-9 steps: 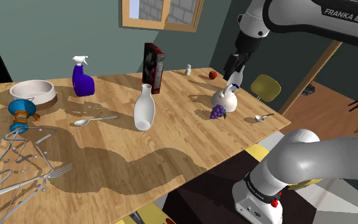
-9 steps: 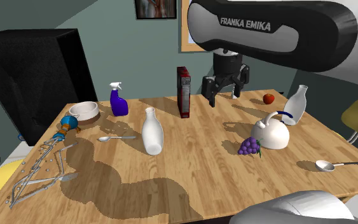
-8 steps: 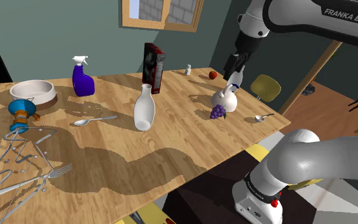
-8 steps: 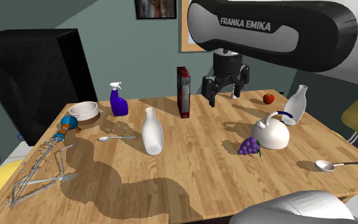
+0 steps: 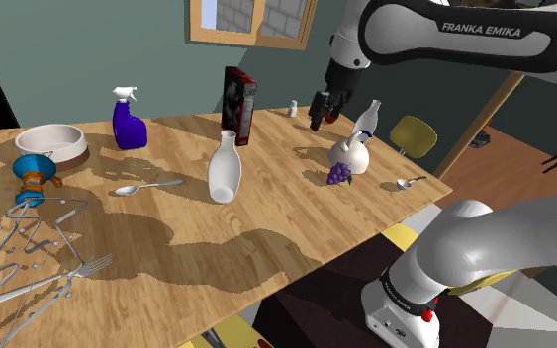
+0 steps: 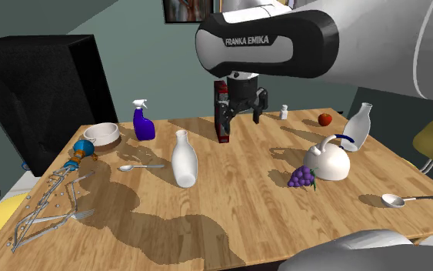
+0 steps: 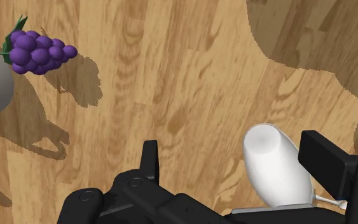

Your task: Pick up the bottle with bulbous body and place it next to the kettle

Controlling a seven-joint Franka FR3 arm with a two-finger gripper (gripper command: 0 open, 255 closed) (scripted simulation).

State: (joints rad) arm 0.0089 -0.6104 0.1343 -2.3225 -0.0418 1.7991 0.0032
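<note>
Wooden table carries everything, and by my read nothing is done: my jaws hang spread and empty above it, the white bulbous bottle stands mid-table, well apart from the kettle, so grasp, carry and set-down are all left.

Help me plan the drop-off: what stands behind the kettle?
Seen from the second exterior view, a white bottle stands behind the kettle; the kettle's handle covers its foot, so contact cannot be judged. A red apple lies farther back.
</note>
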